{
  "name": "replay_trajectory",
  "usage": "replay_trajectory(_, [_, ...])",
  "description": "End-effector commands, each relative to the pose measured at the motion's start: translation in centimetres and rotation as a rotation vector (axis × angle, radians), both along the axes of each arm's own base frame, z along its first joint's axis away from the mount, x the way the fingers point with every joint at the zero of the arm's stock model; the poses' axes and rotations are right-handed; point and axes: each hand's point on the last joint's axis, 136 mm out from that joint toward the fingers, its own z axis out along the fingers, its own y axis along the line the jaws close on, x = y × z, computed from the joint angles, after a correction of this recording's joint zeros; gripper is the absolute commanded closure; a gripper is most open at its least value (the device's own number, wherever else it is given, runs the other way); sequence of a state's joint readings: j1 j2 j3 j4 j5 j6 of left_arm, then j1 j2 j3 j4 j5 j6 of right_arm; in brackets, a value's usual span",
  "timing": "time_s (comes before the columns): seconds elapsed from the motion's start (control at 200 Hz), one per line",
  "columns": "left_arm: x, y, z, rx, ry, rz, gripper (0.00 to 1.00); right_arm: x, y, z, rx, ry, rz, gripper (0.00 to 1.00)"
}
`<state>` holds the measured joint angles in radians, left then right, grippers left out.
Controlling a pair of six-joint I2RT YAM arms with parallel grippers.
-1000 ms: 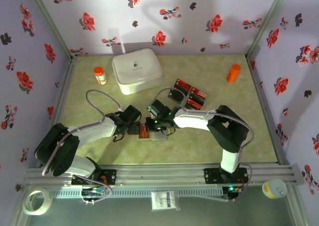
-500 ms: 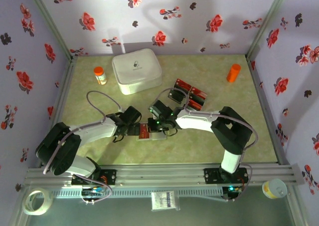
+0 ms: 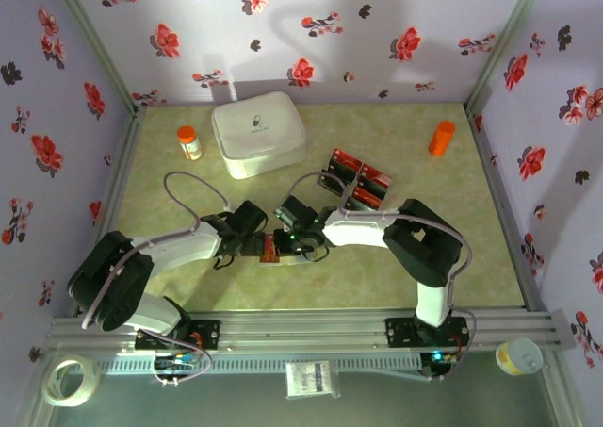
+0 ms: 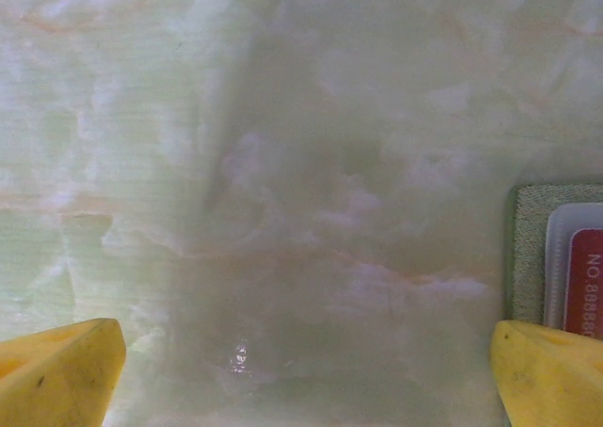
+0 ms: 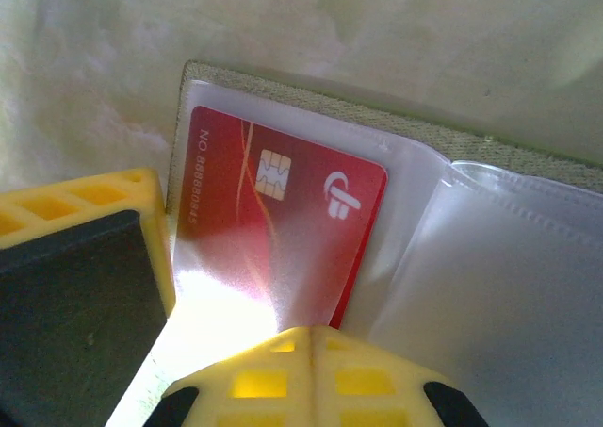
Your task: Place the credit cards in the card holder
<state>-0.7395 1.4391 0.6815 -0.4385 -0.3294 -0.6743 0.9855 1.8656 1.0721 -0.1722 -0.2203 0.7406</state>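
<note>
Bright red thin plastic card (image 5: 283, 221) w/ gold chip (image 5: 274, 170): "NO 8888…" printed left of chip, later digits unclear; white swirl logo (image 5: 343, 196) right of chip. Big white rounded box (image 3: 257, 133): lid mark unreadable.

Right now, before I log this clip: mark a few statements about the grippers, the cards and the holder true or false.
1. The left gripper stands wide open. True.
2. A red card sits inside a clear pocket of the card holder. True.
3. The right gripper is wide open. False: its fingers are shut together.
4. The white box stands at the front right. False: it stands back left.
5. The loose cards lie left of the card holder. False: they lie to its right, farther back.
</note>
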Motion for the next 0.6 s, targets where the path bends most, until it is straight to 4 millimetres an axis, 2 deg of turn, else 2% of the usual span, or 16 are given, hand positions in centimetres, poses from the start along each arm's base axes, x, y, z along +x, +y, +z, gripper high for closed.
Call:
replay_trajectory(0.0, [0.6, 0.1, 1.6, -0.007, -0.027, 0.007, 0.0, -0.8, 0.0, -1.2, -0.03, 0.023, 0.012, 1.0])
replay_trajectory(0.155, [1.0, 0.2, 2.9, -0.02, -0.055, 0.014, 0.0, -0.8, 0.0, -1.1, -0.029, 0.021, 0.013, 1.0])
replay_trajectory(0.365, [1.3, -0.1, 4.4, -0.06, -0.083, 0.021, 0.0, -0.5, 0.4, 0.1, -0.005, 0.004, 0.012, 1.0])
replay_trajectory(0.595, [1.7, -1.8, 5.5, -0.144, -0.082, 0.012, 0.0, -0.1, 0.5, 1.8, 0.013, -0.026, 0.015, 1.0])
